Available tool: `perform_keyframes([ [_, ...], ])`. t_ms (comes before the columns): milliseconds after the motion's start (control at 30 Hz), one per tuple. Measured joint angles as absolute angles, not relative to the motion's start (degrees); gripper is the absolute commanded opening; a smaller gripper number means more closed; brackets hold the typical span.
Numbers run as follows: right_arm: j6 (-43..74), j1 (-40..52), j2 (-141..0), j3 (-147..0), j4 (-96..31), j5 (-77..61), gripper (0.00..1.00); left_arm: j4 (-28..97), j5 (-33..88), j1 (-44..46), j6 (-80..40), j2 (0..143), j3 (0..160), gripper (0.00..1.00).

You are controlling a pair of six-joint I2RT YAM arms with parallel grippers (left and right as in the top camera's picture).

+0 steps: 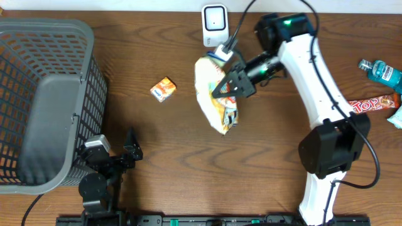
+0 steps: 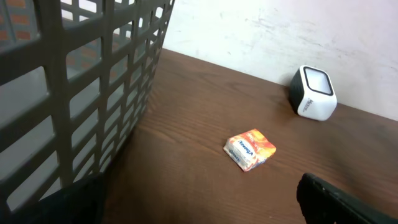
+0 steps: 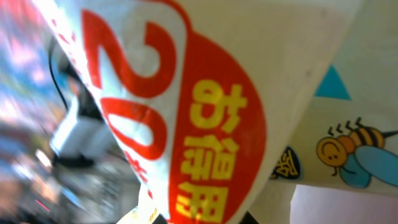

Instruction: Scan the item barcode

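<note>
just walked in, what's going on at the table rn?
The right gripper is shut on a snack bag and holds it close to the white barcode scanner at the far edge of the table. The left gripper is open and empty beside the grey basket. A small orange packet lies on the table between basket and bag.
</note>
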State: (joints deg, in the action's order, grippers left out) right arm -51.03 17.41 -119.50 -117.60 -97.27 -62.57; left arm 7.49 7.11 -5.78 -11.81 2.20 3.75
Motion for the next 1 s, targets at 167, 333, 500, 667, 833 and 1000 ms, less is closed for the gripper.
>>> perform_keyframes([
  [167, -71.3, 20.9, -119.6, -116.7, -97.3, -67.4, 0.01, 7.5, 7.1, -5.8, -11.8, 2.2, 3.7, 0.98],
  [333, -93.4, 23.1, -119.6, -112.5, -97.3, -75.8, 0.01, 7.5, 7.1, -5.8, -11.8, 2.2, 3.7, 0.98],
  [500, -111.2, 23.3, -119.6, -107.7, -96.6, -82.5, 0.01, 7.5, 7.1, -5.8, -11.8, 2.2, 3.7, 0.98],
  [667, -117.1, 23.3, -119.6, -107.1, -94.1, -84.7, 0.01, 7.5, 7.1, -5.8, -11.8, 2.2, 3.7, 0.98],
  [833, -117.1, 21.8, -119.3, -107.0, -97.0, -84.8, 0.01, 7.5, 7.1, -5.8, -11.8, 2.2, 3.7, 0.98],
  [1000, -117.0, 18.8, -116.9, -103.7, -96.9, -81.2, 0.01, 7.5, 7.1, -5.8, -11.8, 2.2, 3.7, 0.98],
])
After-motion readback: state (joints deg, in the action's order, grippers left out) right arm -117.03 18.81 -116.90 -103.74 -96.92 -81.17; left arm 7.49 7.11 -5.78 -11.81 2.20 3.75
